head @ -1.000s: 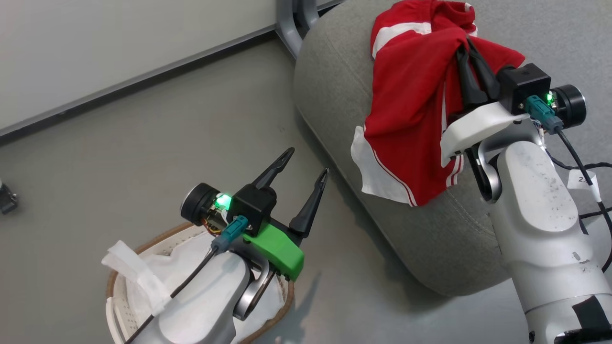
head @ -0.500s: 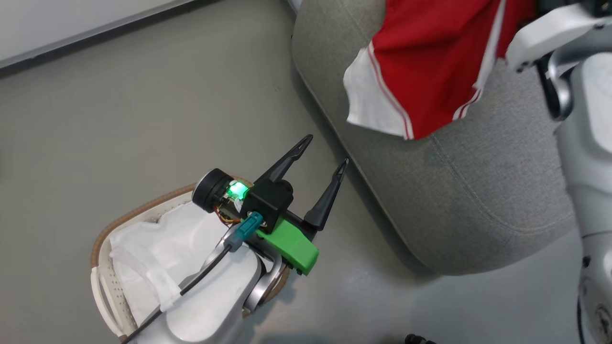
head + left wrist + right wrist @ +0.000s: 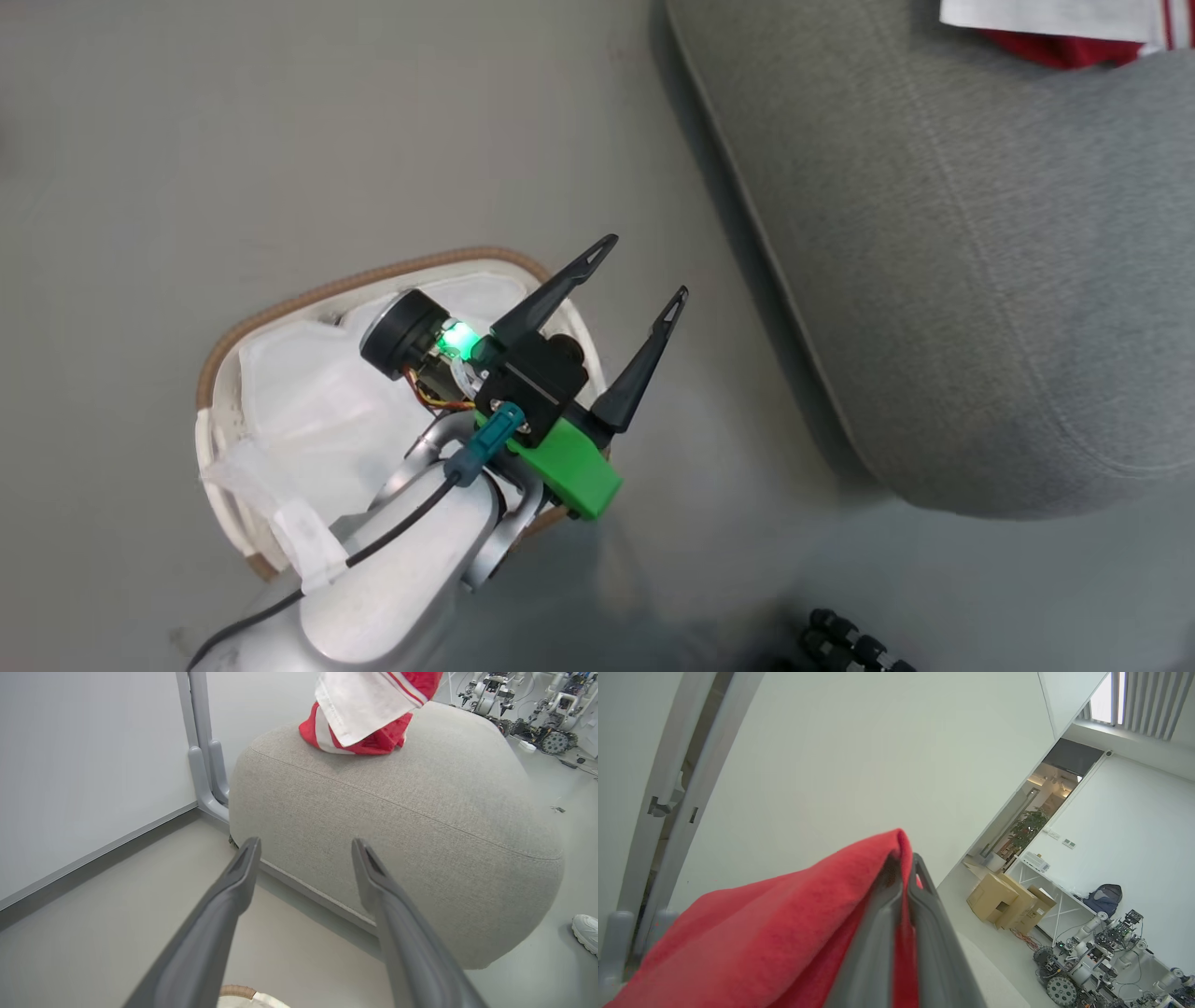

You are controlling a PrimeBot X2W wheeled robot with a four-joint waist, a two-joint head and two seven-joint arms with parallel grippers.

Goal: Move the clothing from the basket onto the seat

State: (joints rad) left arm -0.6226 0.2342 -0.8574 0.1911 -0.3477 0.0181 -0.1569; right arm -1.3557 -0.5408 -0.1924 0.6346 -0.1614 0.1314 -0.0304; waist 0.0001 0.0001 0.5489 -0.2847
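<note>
Right fingers: clenched flat together, a fold of the red clothing pinched between them, with cloth over the left side of the tips.

From there the garment hangs downward, long axis roughly vertical. In the left wrist view its lower end is bunched on top of the seat, and a white panel dangles just above that heap.

So the seat lies directly under the held cloth (the relation that matters). My reading: lower and let go, with no sideways carry needed.

Left fingers: spread wide, grasping nothing, above the basket on the floor. They point toward the seat's side, well apart from the clothing.

Basket: white liner visible, no red seen in it.

Right arm is the one on the job.
</note>
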